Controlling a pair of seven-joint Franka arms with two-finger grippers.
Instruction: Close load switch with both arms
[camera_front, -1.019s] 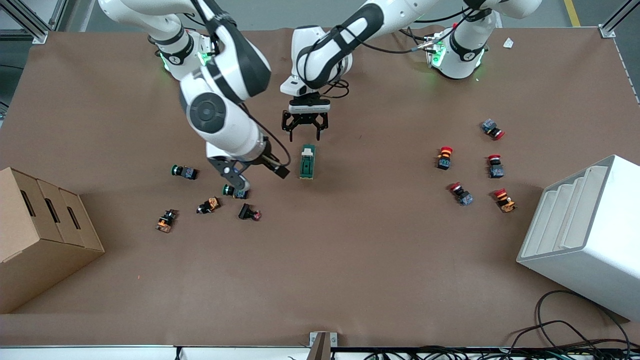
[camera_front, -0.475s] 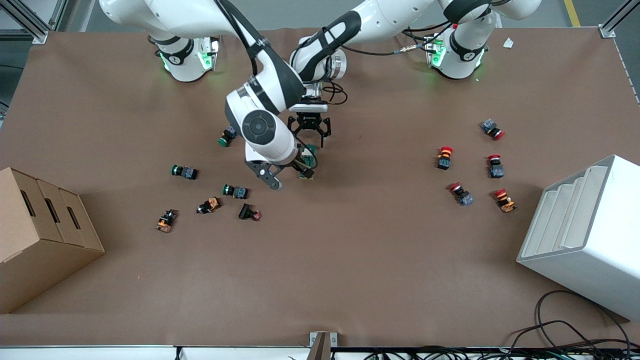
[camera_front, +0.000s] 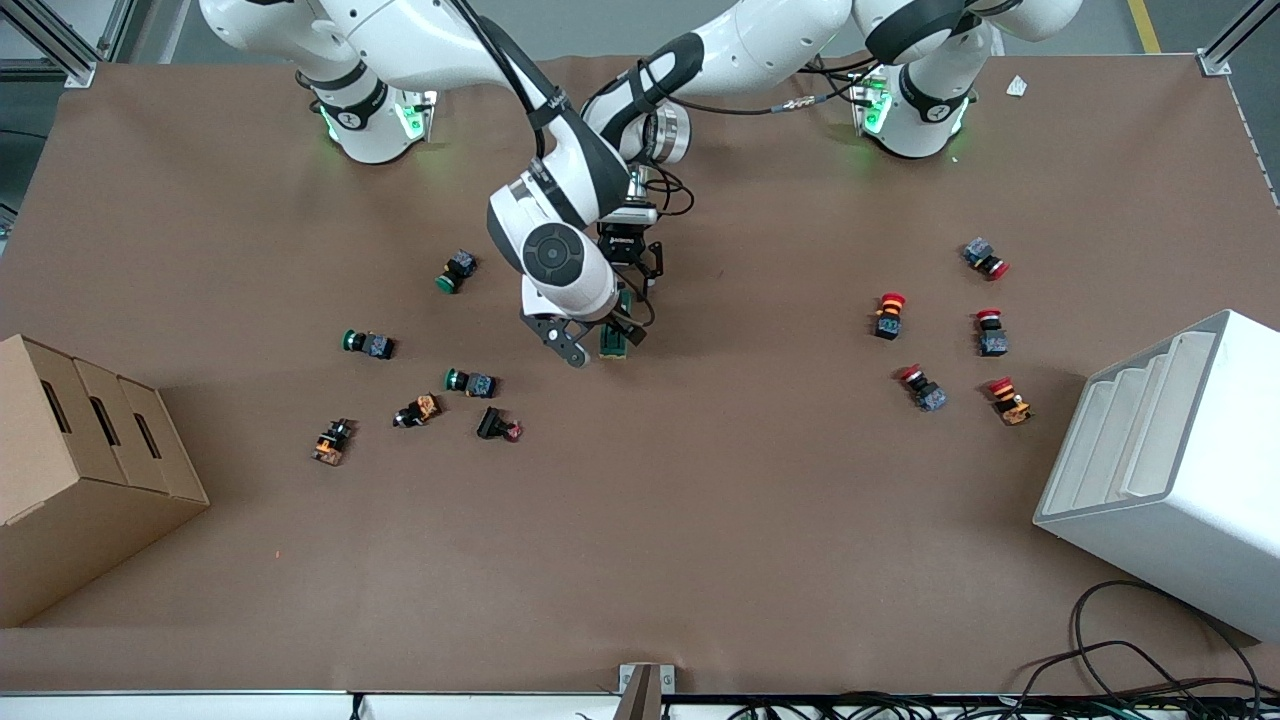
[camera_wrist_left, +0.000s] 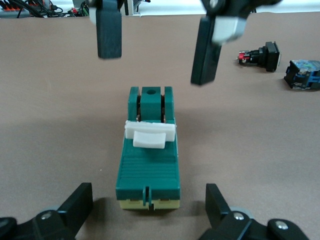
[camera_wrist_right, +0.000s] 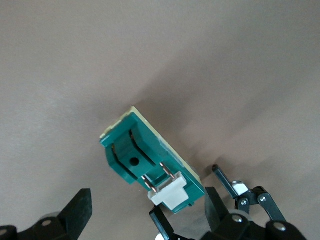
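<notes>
The load switch (camera_front: 613, 343) lies mid-table, a dark green block on a cream base, mostly hidden under my right wrist in the front view. In the left wrist view the load switch (camera_wrist_left: 149, 160) shows its white handle (camera_wrist_left: 149, 134) raised. My left gripper (camera_wrist_left: 148, 209) is open, with a finger on each side of one end, not touching. My right gripper (camera_wrist_right: 147, 212) is open over the other end; its fingers (camera_wrist_left: 109, 31) hang above the block. The switch (camera_wrist_right: 142, 157) is in the right wrist view. In the front view, the left gripper (camera_front: 630, 278) and right gripper (camera_front: 602, 345) flank the switch.
Green and orange push buttons (camera_front: 472, 382) lie toward the right arm's end, and one green button (camera_front: 456, 270) is near the switch. Red buttons (camera_front: 888, 315) lie toward the left arm's end. There is a cardboard box (camera_front: 80, 470) and a white rack (camera_front: 1170, 470).
My right arm swung from the green and orange buttons across to the switch and now covers most of it. My left gripper came down to the switch's other end.
</notes>
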